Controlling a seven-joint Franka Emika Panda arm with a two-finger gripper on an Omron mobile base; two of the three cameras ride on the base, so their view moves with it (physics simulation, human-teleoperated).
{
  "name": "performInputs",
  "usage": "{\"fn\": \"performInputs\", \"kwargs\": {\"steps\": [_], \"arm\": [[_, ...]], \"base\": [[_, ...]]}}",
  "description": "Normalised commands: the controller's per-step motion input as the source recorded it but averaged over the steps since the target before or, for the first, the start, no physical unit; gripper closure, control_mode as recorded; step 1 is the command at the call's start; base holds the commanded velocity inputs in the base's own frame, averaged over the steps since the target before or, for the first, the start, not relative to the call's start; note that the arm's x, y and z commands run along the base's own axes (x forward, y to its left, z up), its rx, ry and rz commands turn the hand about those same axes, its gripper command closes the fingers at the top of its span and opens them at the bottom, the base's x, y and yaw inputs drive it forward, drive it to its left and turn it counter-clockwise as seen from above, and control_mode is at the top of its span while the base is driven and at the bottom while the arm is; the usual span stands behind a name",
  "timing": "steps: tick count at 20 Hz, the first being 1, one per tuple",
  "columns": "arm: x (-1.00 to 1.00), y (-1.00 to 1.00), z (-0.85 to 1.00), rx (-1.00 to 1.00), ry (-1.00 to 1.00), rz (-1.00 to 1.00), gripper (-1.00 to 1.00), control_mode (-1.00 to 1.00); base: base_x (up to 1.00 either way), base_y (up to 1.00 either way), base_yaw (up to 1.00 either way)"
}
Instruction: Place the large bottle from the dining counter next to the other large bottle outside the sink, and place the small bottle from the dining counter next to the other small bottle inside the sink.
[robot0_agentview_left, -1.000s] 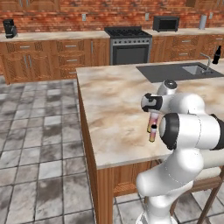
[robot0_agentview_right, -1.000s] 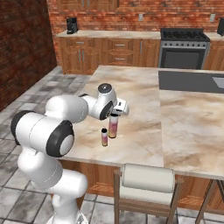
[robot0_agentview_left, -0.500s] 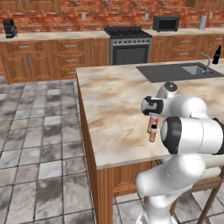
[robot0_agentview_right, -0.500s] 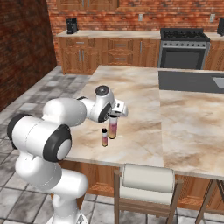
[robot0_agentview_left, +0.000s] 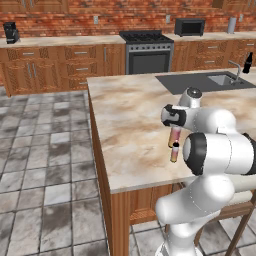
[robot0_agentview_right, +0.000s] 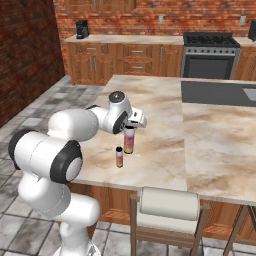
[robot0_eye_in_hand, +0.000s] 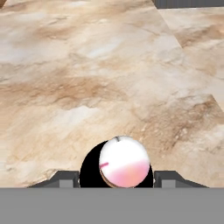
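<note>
- Plainly, the large bottle (robot0_agentview_right: 129, 140) is held just off the counter (robot0_agentview_right: 165, 150); its top is hidden by the fingers (robot0_agentview_right: 131, 125).
- They grip it.
- Small bottle (robot0_agentview_right: 119, 157) stands just beside it.

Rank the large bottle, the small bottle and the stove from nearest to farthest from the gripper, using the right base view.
1. large bottle, directly under the gripper.
2. small bottle, just beside it toward the counter's near edge.
3. stove, far back against the brick wall.

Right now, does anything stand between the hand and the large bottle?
No. The hand sits directly over the large bottle, its fingers on either side of the cap. The small bottle stands apart, beside it.
</note>
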Motion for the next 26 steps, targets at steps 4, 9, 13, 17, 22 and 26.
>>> {"fn": "performInputs", "kwargs": {"steps": [4, 9, 13, 17, 22, 26], "arm": [[0.13, 0.0, 0.35, -0.02, -0.01, 0.0, 1.0, -1.0], [0.03, 0.0, 0.72, -0.01, 0.0, 0.0, 1.0, -1.0], [0.0, 0.0, 0.83, -0.01, 0.01, -0.01, 1.0, -1.0], [-0.05, 0.0, 0.91, -0.01, 0.02, 0.0, 1.0, -1.0], [-0.24, 0.0, 0.87, 0.0, 0.01, 0.0, 1.0, -1.0], [-0.5, 0.0, 0.22, 0.0, 0.0, 0.0, 1.0, -1.0]], "base": [[0.0, 0.0, 0.0], [0.0, 0.0, 0.0], [0.0, 0.0, 0.0], [0.0, 0.0, 0.0], [0.0, 0.0, 0.0], [0.0, 0.0, 0.0]]}}
